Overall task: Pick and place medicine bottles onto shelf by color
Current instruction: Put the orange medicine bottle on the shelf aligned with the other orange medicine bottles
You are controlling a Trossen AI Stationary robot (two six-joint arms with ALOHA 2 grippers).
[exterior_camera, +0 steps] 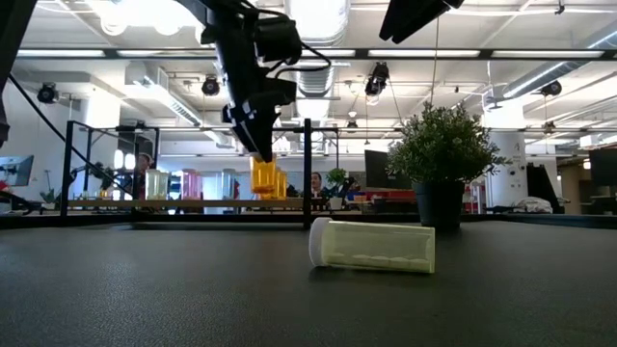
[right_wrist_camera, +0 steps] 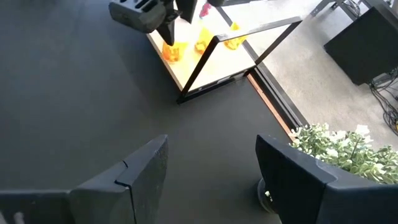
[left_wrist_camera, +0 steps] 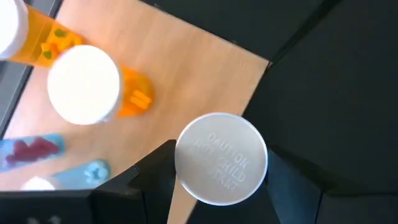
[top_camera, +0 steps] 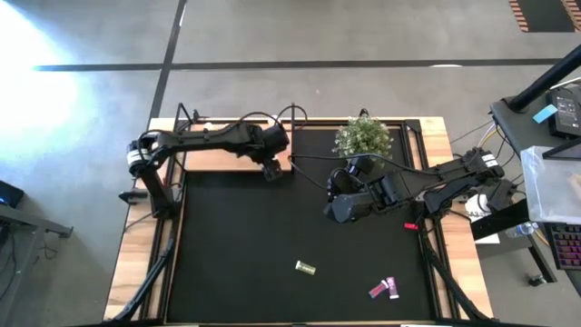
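Observation:
My left gripper (top_camera: 271,171) stands over the right end of the light-wood shelf (top_camera: 227,156), shut on an orange white-capped bottle (exterior_camera: 261,178). Other orange bottles (left_wrist_camera: 84,84) stand on the shelf beside it, and blue ones (left_wrist_camera: 37,149) farther along. A yellowish bottle (top_camera: 305,267) lies on its side on the black mat. Two pink bottles (top_camera: 383,289) lie near the front right. My right gripper (top_camera: 338,207) hovers open and empty over the mat, near the plant. My left gripper pinches the orange bottle just under its white cap (left_wrist_camera: 221,158), one finger (left_wrist_camera: 152,171) on each side. The fingers come from above, pointing down. The bottle hangs upright below them over the shelf's corner (left_wrist_camera: 249,68). I cannot tell whether its base touches the board.
A small green plant in a dark pot (top_camera: 363,136) stands at the mat's far right, close to my right arm. The shelf's thin black posts (right_wrist_camera: 205,59) rise at its edges. A small red thing (top_camera: 410,225) lies at the mat's right edge.

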